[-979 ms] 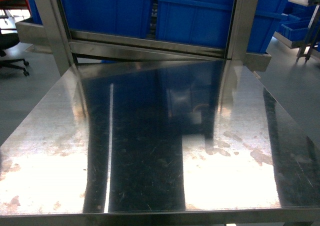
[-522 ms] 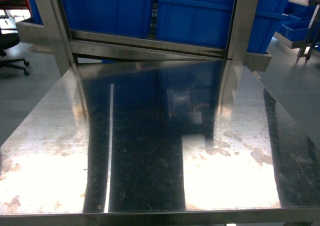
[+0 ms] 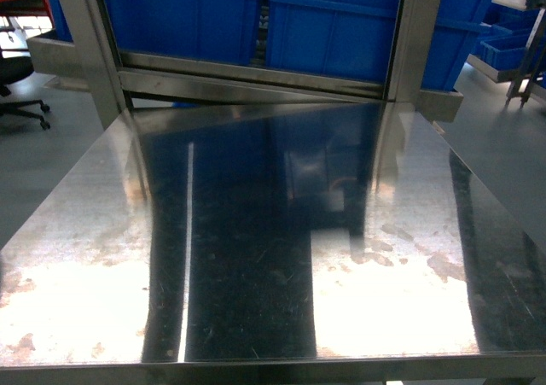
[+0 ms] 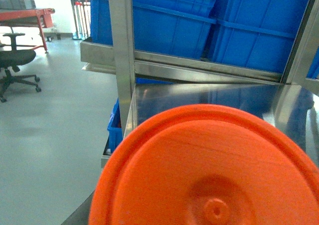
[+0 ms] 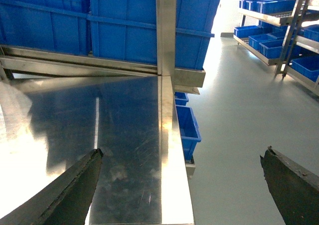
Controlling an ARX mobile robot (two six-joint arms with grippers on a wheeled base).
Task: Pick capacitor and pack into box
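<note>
The steel table (image 3: pixel 256 257) is lying bare, probably because packing has not begun; the capacitor is showing in the left wrist view, but no pink box is showing in any view. The right gripper (image 5: pixel 182 185) is hanging with its fingers (image 5: pixel 75 185) spread wide, holding nothing. The capacitor, an orange disc (image 4: pixel 209 170), is blocking the left wrist view, held in that gripper.

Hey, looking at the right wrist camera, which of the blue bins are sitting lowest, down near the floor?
The small blue bins tucked beside the steel table's right edge, below its top. The large blue bins sit above the table on the frame, and the others rest on the far shelving.
</note>
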